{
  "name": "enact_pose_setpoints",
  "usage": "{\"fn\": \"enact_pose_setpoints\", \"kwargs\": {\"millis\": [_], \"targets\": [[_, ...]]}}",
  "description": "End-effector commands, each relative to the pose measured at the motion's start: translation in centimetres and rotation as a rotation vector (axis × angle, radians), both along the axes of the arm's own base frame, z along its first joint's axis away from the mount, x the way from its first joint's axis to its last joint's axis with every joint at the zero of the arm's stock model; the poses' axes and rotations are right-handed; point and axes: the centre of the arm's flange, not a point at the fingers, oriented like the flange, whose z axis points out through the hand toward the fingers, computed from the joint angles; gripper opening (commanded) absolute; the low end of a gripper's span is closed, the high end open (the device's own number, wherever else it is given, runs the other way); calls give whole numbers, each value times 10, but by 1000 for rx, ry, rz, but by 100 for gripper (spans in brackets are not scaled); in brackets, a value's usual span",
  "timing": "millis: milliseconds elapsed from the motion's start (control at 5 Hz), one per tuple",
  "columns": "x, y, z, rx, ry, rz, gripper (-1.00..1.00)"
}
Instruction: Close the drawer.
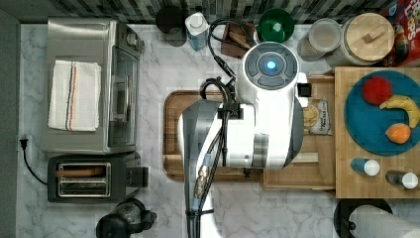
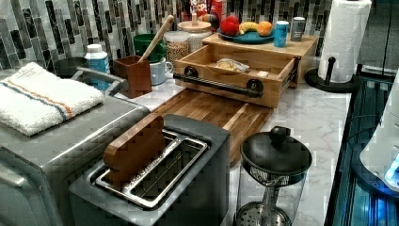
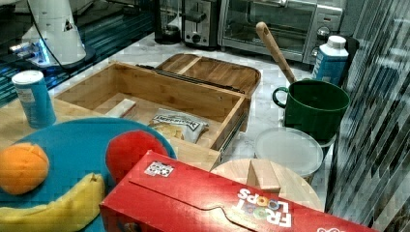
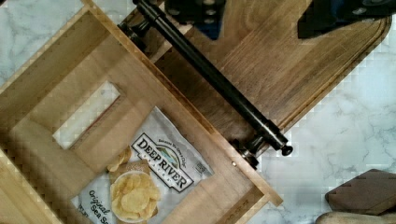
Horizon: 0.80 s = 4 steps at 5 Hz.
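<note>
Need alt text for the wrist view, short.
An open light-wood drawer seen from above, holding a Deep River chip bag, with a black bar handle across its front. Beyond the handle lies a dark wooden cutting board on a white marble counter.

Toaster (image 1: pixel 91 178) beside oven (image 1: pixel 89 84) (towel (image 1: pixel 74 95) on top).

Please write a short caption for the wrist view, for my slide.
Open drawer holding a chip bag, its black handle over the dark board.
</note>
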Motion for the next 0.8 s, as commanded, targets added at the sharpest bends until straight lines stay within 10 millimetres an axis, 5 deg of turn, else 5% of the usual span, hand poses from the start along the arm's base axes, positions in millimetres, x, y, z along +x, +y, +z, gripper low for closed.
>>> {"fn": "enact_pose_setpoints", "kwargs": {"millis": [200,400,600,800], "targets": [[0,0,-1,-1,1,13,-100],[0,0,-1,-1,1,13,-100],[10,9,-3,71,53,58,100],[2,39,-10,73,26,202,100]]}}
